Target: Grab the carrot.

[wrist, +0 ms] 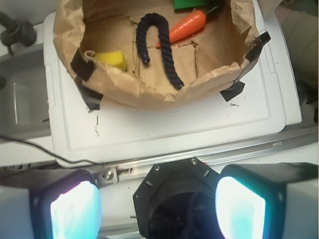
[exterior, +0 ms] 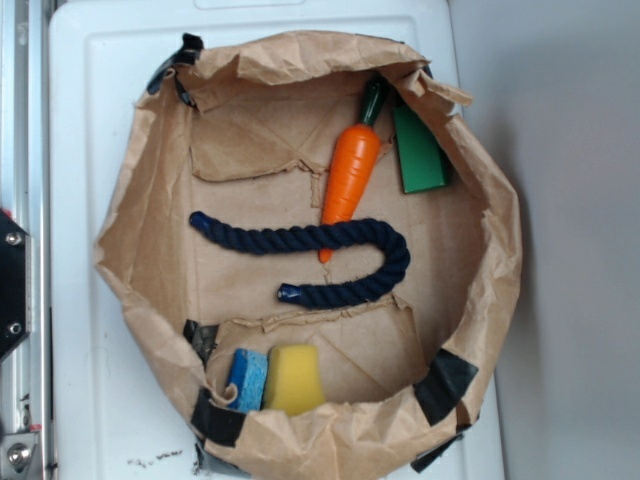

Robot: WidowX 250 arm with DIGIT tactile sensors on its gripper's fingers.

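Exterior looks straight down; wrist views obliquely, apparently farther, sharing the paper bag [exterior: 480, 200].

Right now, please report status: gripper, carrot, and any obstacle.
Gripper open, empty, outside the paper-lined bin. Carrot lies inside near the far wall, untouched. Dark blue rope crosses it just above the tip; green block close beside the stem.

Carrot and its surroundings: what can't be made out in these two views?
- carrot just above the tip: exterior, under the rope.
- green block: wrist, cut by the top edge.
- blue sponge: exterior, lower part behind the bag rim.
- gripper: wrist, fingertips past the bottom edge.
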